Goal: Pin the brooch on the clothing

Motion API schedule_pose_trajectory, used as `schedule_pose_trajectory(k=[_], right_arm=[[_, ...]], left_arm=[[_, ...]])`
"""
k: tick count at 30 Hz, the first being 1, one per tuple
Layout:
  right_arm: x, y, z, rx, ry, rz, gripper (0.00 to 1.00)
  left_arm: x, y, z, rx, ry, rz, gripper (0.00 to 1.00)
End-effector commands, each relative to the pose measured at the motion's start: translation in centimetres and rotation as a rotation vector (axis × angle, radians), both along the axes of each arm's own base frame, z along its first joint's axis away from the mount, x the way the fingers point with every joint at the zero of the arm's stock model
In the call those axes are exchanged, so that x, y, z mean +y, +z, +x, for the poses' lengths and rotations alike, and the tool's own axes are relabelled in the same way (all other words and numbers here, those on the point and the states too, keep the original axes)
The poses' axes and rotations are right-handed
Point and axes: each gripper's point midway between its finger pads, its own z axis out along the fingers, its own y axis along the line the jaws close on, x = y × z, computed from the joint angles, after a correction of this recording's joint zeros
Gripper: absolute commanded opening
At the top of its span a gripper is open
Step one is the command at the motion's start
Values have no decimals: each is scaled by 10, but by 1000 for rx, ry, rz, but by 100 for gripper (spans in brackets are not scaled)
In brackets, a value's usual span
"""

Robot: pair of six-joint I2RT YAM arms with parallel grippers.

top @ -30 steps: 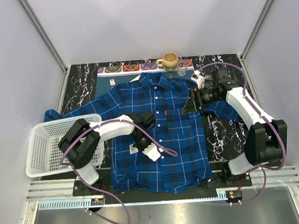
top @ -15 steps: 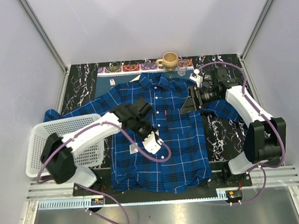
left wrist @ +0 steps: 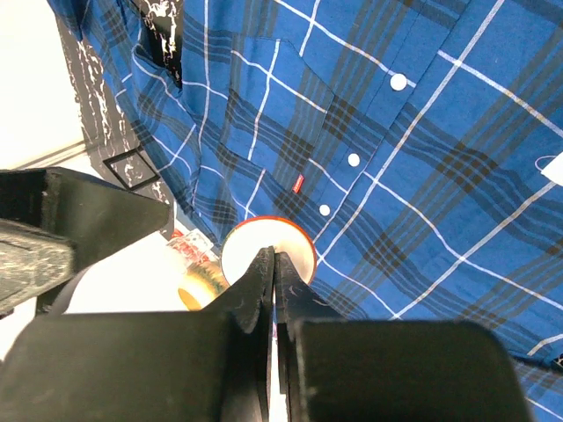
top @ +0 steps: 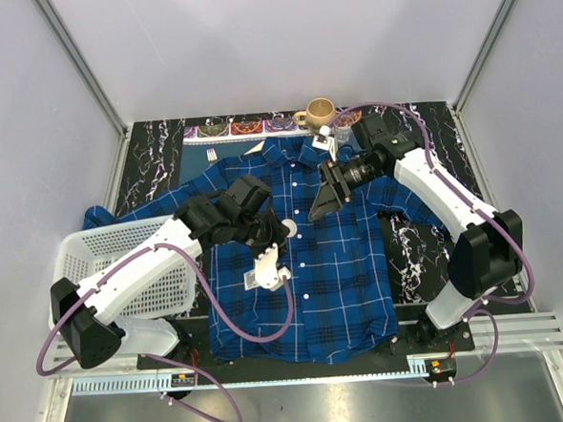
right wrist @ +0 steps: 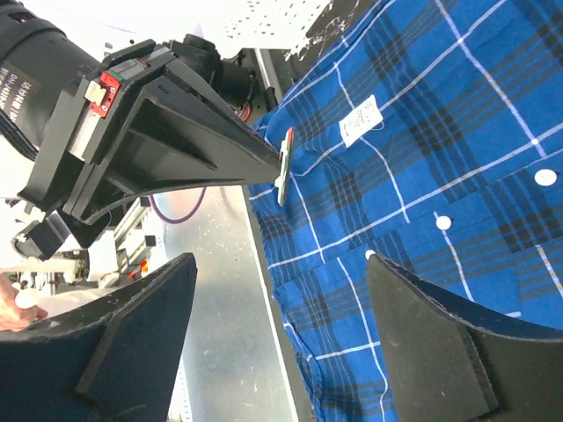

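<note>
the brooch [left wrist: 266, 239] is a little round disc, white face with an orange-red rim. it's pinched by its edge in the left jaws, which are shut right down on it. it sits over the chest of the plaid shirt [top: 339, 284], just left of the button line and just near of the tiny red pocket tab [left wrist: 298, 183]. in the right wrist view it looks lifted clear of the cloth, though i can't swear it isn't brushing it.

the bit that matters imo: it's round, so there's no real long axis, and what counts is which way the flat face points. from above you see it as a full circle. the right wrist camera catches it edge-on, a thin sliver standing between that camera's own two fingers.

the right jaws are spread wide with nothing in them. they sit just right and a touch far of the brooch, aimed at it, so it's ahead of the gap but not inside it. if they came in and closed, my guess is they'd land on the flat faces, not the rim.

can't see a pin or clasp anywhere, so no idea which face carries it. further out there's a white paper tag [right wrist: 361, 120] on the shirt, then the dark counter [top: 413, 251].
</note>
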Motion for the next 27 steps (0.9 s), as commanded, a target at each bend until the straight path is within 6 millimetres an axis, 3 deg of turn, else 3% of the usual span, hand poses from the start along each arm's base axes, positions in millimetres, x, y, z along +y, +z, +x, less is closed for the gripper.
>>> schedule_pose_trajectory(k=[1,5,10,19,23,27], right_arm=[[15,1,-10,-17,45,-19,83],[29,-11,-12,-10,65,-48,80],[41,-9,-8,-2,81,-33,76],[51,-10,-10,8,116,-17,62],[54,-14,-15,22,130,-22,48],[55,-16,-19,49,143,-10,45]], left_arm=[[-6,32,2,-92,-48,-52,0],[-7,33,-2,-98,-62,-55,0],[-8,33,-4,-103,-72,-51,0],[-7,36,-7,-100,-83,-51,0],[-6,36,-7,-102,-82,-51,0],[-5,37,-9,-104,-86,-57,0]])
